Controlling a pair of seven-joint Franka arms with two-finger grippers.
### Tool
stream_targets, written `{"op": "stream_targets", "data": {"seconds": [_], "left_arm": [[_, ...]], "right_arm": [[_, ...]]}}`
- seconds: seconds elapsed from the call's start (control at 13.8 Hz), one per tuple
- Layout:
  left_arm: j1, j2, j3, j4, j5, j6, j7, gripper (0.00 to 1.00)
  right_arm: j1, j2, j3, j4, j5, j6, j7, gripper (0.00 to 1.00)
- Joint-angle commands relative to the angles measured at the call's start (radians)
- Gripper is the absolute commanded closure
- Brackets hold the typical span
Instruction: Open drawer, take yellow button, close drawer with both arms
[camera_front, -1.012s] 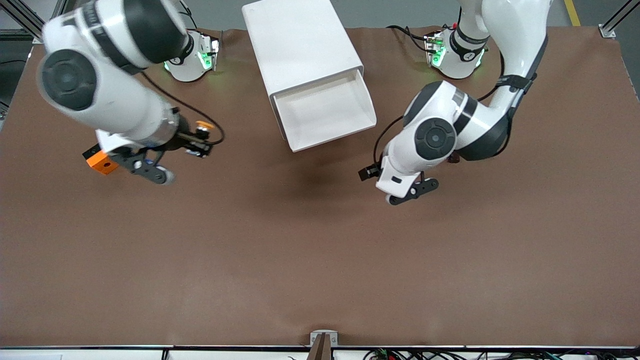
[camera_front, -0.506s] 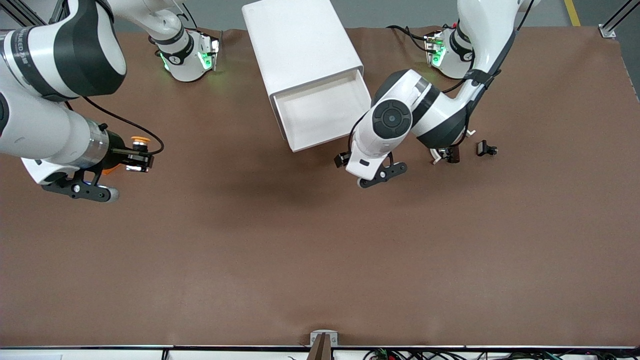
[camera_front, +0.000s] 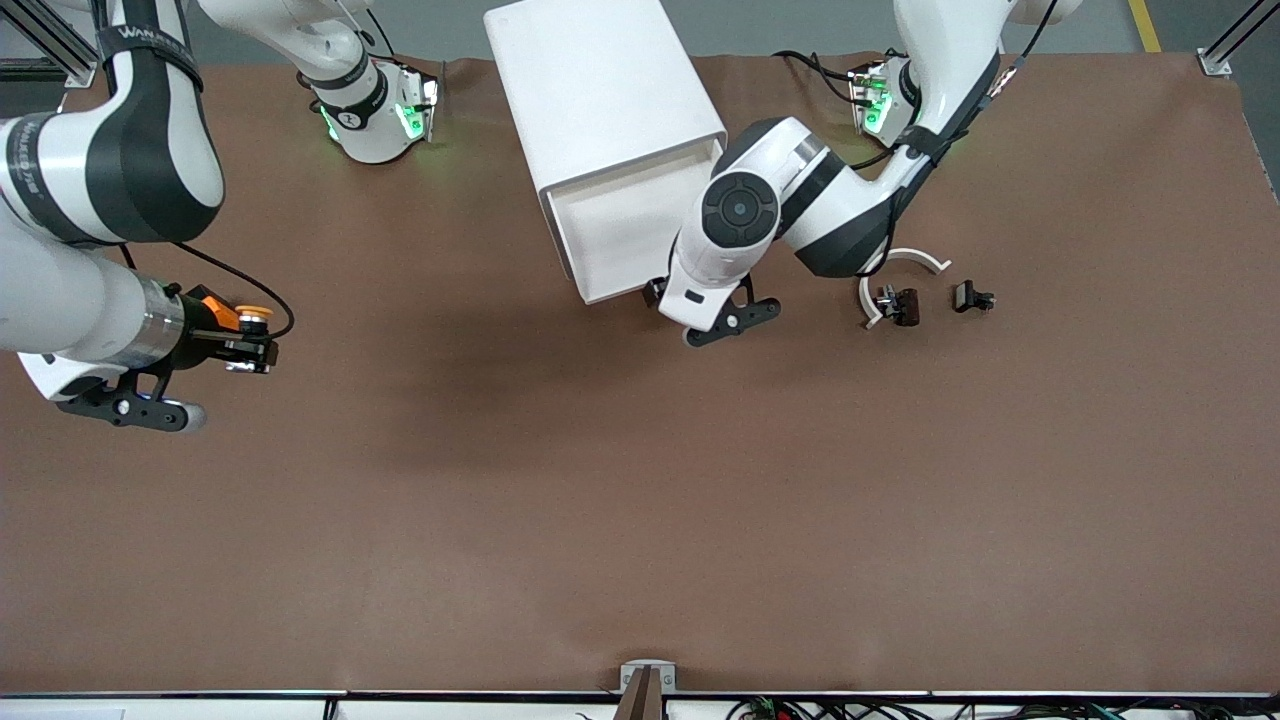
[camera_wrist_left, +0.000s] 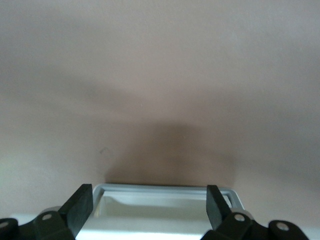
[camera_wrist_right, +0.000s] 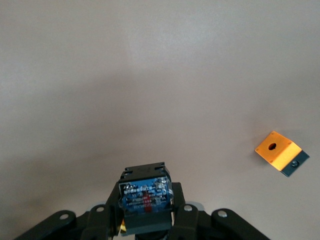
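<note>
The drawer (camera_front: 625, 225) stands pulled out of the white cabinet (camera_front: 600, 90), its tray bare. My left gripper (camera_front: 668, 293) is open at the drawer's front lip. In the left wrist view the lip (camera_wrist_left: 165, 192) lies between the two spread fingers (camera_wrist_left: 80, 206) of the left gripper (camera_wrist_left: 148, 207), and I cannot tell if they touch it. My right gripper (camera_front: 248, 340) is shut on the button (camera_front: 252, 318), orange cap and black-and-blue body, held over the table toward the right arm's end. The right wrist view shows the button's blue body (camera_wrist_right: 145, 195) clamped in the right gripper (camera_wrist_right: 145, 212).
An orange cube with a round hole (camera_wrist_right: 281, 153) lies on the table by the right gripper, partly hidden in the front view (camera_front: 214, 306). Two small black clips (camera_front: 900, 303) (camera_front: 972, 297) and a white curved piece (camera_front: 908, 260) lie toward the left arm's end.
My right arm has carried the button away from the cabinet toward its own end of the table. My left gripper has moved across the table to the drawer's front lip.
</note>
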Motion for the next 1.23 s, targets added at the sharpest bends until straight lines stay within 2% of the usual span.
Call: {"op": "stream_targets", "data": {"seconds": [0.0,0.22,0.51,0.72,0.94,1.16], "left_arm": [[0.008,-0.032,-0.039,-0.036,0.005,0.017,-0.046,0.0],[0.002,-0.021,-0.069,-0.037,0.005,0.015,-0.106,0.0],[-0.046,-0.009,-0.074,-0.036,0.003,0.006,-0.194,0.0],[-0.083,0.006,-0.074,-0.033,-0.001,0.006,-0.246,0.0],[-0.109,0.019,-0.075,-0.027,-0.026,0.006,-0.28,0.0],[-0.135,0.019,-0.075,-0.028,-0.061,0.005,-0.295,0.0]], "right_arm": [[-0.035,-0.102,0.021,-0.191,-0.01,0.115,-0.01,1.0],[-0.054,-0.14,0.021,-0.318,-0.01,0.238,-0.01,1.0],[-0.094,-0.147,0.021,-0.415,-0.01,0.367,-0.015,1.0],[-0.13,-0.142,0.019,-0.49,-0.011,0.497,-0.102,1.0],[-0.215,-0.118,0.019,-0.501,-0.011,0.586,-0.249,1.0],[-0.276,-0.038,0.019,-0.498,-0.013,0.663,-0.29,1.0]]}}
